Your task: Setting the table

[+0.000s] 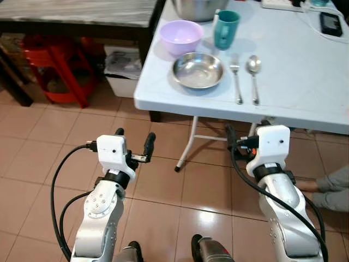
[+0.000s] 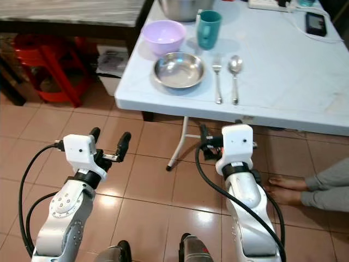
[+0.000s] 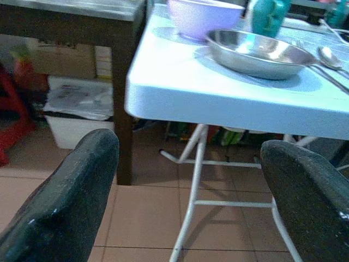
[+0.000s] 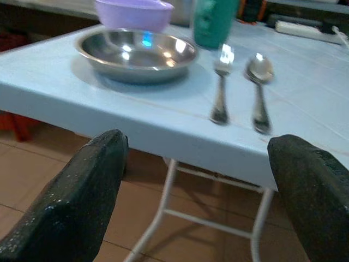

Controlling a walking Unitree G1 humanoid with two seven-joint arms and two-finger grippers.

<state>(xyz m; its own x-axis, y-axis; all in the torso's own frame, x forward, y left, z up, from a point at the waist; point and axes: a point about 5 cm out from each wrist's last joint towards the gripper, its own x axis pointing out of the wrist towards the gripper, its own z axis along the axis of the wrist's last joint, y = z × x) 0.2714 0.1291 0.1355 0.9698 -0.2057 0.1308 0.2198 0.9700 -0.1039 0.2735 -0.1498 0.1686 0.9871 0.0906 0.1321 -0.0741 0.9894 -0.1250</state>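
Observation:
On the pale blue table point(image 1: 305, 82) a steel plate point(image 1: 198, 70) lies near the front left corner. A fork point(image 1: 236, 79) and a spoon point(image 1: 253, 76) lie side by side just right of it. Behind the plate stand a purple bowl point(image 1: 181, 36) and a teal mug point(image 1: 226, 28). My left gripper point(image 1: 133, 141) hangs open and empty over the floor tiles, short of the table's corner. My right gripper point(image 4: 199, 185) is open and empty too, held just in front of the table's front edge and facing the fork point(image 4: 221, 87) and spoon point(image 4: 259, 90).
A large steel bowl point(image 1: 199, 8), a phone point(image 1: 331, 23) and a power strip point(image 1: 281, 4) sit at the table's back. A dark table point(image 1: 76, 13), a red stool point(image 1: 60, 71) and a white box point(image 1: 122, 76) stand left. A person's bare feet point(image 2: 289, 188) rest on the floor at right.

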